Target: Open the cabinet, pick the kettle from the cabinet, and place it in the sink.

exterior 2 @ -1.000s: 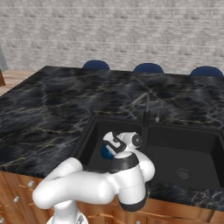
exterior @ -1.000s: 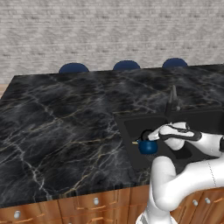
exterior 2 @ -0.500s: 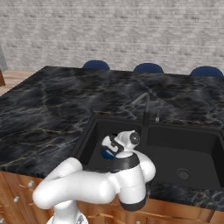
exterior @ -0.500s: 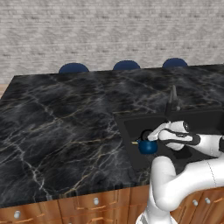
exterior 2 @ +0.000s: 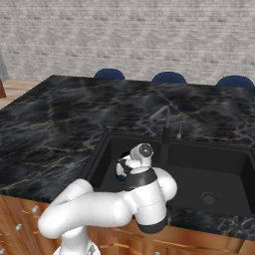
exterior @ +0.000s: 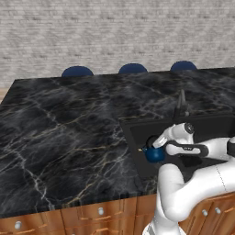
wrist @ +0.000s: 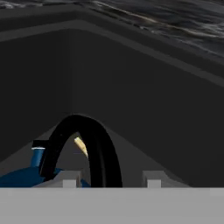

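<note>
Risk: kettle [exterior: 154, 153] sits low in the sink [exterior 2: 229, 172], near its left wall; gripper [wrist: 107, 180] tips stand apart w/ the black loop handle [wrist: 94, 144] between them, looks let go but can't confirm. If the arm lifts crooked, a fingertip could hook the handle & tip the kettle. Sink holds the kettle & a drain [exterior 2: 209, 197]; faucet [exterior 2: 164, 127] at back of the surface [exterior: 59, 133].
</note>
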{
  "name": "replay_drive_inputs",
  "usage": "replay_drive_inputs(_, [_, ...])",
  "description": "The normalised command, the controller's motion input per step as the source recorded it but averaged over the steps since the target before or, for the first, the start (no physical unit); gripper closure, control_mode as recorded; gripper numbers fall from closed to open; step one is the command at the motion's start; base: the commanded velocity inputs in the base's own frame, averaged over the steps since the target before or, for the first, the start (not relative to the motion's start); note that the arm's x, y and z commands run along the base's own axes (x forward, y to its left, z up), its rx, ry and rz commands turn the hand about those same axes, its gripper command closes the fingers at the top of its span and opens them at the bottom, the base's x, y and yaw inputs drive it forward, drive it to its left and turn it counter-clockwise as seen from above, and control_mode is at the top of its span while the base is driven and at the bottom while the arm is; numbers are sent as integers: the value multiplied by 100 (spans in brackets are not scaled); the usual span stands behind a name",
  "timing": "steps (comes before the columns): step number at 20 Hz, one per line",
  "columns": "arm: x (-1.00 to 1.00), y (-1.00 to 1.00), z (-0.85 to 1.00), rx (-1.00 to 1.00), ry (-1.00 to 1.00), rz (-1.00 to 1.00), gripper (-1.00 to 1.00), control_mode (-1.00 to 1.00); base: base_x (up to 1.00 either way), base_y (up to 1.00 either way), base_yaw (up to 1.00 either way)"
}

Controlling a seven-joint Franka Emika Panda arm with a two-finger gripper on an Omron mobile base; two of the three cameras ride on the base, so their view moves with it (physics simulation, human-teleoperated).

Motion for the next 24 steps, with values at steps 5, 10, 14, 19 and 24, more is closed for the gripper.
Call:
replay_drive_inputs(5, [-32, 4, -36, -12, 4, -4, -100, -100, 0, 0, 0])
replay_drive_inputs(10, [-26, 0, -34, -8, 8, -6, -100, -100, 0, 0, 0])
replay_drive_inputs(14, [-24, -13, -27, -1, 5, -10, -100, -100, 0, 0, 0])
replay_drive_inputs(19, [-26, -28, -21, 5, 3, -11, -100, -100, 0, 0, 0])
replay_drive_inputs(24, [-15, -19, -10, 9, 0, -8, -100, -100, 0, 0, 0])
